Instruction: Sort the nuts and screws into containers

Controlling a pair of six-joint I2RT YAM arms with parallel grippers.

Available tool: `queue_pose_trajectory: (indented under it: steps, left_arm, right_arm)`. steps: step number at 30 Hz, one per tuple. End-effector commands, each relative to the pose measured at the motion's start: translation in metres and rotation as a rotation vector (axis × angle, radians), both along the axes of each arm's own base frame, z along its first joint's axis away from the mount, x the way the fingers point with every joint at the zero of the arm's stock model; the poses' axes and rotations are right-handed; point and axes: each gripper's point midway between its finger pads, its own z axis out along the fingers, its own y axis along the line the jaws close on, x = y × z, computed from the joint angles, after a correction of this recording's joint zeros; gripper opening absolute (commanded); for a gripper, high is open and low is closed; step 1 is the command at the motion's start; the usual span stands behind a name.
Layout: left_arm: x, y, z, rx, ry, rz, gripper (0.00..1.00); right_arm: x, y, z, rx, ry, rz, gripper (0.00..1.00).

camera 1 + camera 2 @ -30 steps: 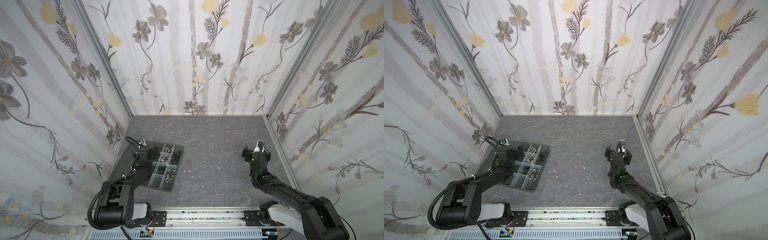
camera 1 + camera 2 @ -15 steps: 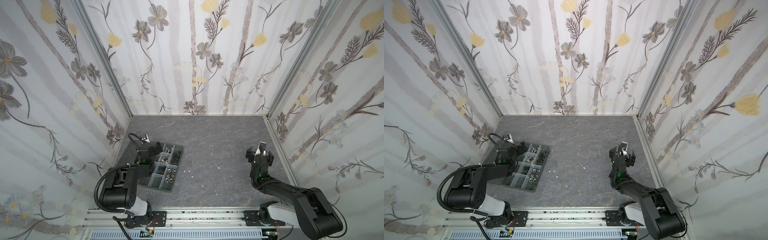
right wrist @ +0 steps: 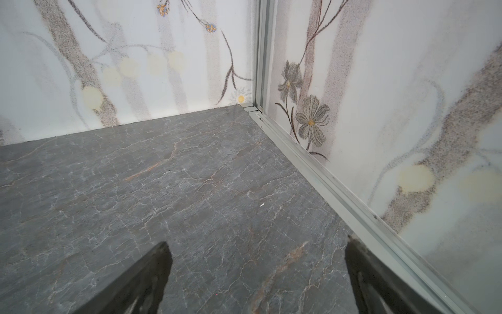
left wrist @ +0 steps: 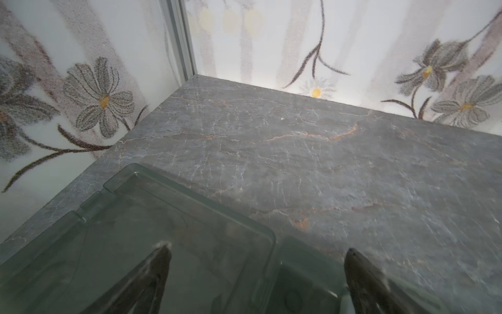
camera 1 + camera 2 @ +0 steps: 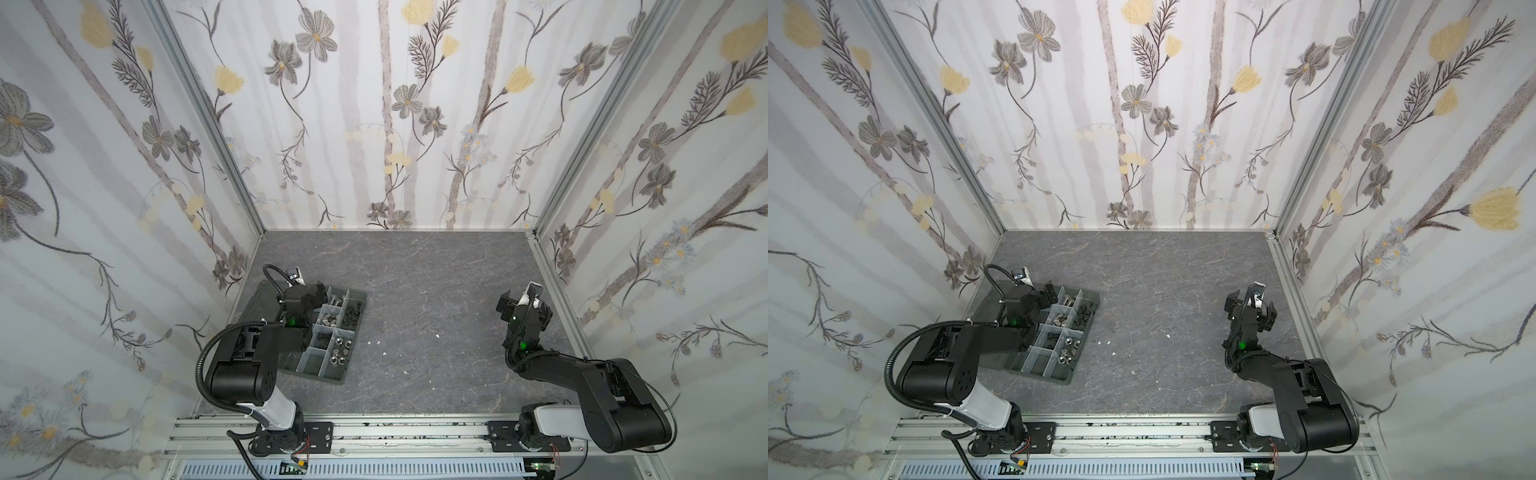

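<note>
Nuts (image 5: pixel 337 360) in containers (image 5: pixel 322 376); left tool (image 4: pixel 256 251), right tool (image 5: pixel 523 306) open, tilted down.

You have the whole middle of the grey tabletop (image 5: pixel 424 282) free between the arms, with only a few white flecks (image 5: pixel 436 335) lying flat on it. On your left side the organiser tray (image 5: pixel 320 377) and its flat lid panel (image 4: pixel 163 217) block the strip just beside the left wall, and the left gripper (image 4: pixel 256 251) hangs spread wide over their far end. The right gripper (image 3: pixel 257 242), jaws wide, sits close to the metal rail (image 3: pixel 326 185) under the right wall, so your room there lies toward the centre and the back wall.
</note>
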Motion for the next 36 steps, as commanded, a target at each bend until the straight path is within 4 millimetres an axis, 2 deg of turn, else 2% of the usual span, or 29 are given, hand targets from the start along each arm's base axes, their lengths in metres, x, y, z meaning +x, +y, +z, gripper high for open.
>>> queue_pose_trajectory:
  steps: [1, 4, 7, 9, 12, 15, 17, 19, 24, 27, 30, 32, 36]
  left_arm:
    - [-0.017, 0.009, 0.039, 0.041, -0.208, 0.063, 1.00]
    - [-0.038, 0.013, 0.047, 0.027, -0.299, 0.083, 1.00]
    - [-0.048, 0.002, 0.047, 0.048, -0.353, 0.014, 1.00]
    - [-0.055, 0.000, 0.048, 0.062, -0.357, 0.034, 1.00]
    - [-0.047, 0.001, 0.044, 0.059, -0.324, 0.037, 1.00]
    - [-0.032, 0.002, 0.037, 0.025, -0.278, 0.005, 1.00]
    - [-0.026, 0.003, 0.033, -0.010, -0.256, -0.034, 1.00]
    - [-0.025, 0.004, 0.033, -0.021, -0.257, -0.040, 1.00]
    - [-0.025, 0.005, 0.033, -0.021, -0.257, -0.038, 1.00]
    - [-0.025, 0.005, 0.034, -0.020, -0.257, -0.037, 1.00]
    - [-0.025, 0.004, 0.033, -0.021, -0.256, -0.041, 1.00]
    - [-0.025, 0.004, 0.033, -0.021, -0.255, -0.039, 1.00]
    - [-0.026, 0.005, 0.033, -0.018, -0.255, -0.037, 1.00]
  right_arm:
    - [-0.005, -0.003, 0.015, 0.044, -0.097, -0.017, 1.00]
    - [-0.013, -0.006, 0.019, 0.044, -0.130, -0.025, 0.99]
    - [-0.017, -0.008, 0.023, 0.025, -0.151, -0.030, 1.00]
    - [-0.017, -0.009, 0.024, 0.007, -0.153, -0.038, 1.00]
    - [-0.022, -0.011, 0.029, -0.008, -0.195, -0.039, 1.00]
    - [-0.040, -0.012, 0.032, 0.001, -0.279, -0.031, 1.00]
    - [-0.054, -0.012, 0.041, -0.012, -0.363, -0.009, 1.00]
    - [-0.057, -0.003, 0.043, -0.026, -0.378, 0.053, 1.00]
    - [-0.038, 0.024, 0.037, -0.074, -0.321, 0.211, 1.00]
    - [-0.014, 0.028, 0.025, -0.084, -0.258, 0.225, 1.00]
    - [0.024, 0.026, 0.001, -0.015, -0.087, 0.274, 0.99]
    - [0.026, 0.025, 0.001, 0.022, -0.106, 0.333, 1.00]
    - [0.024, 0.026, 0.002, 0.013, -0.108, 0.329, 1.00]
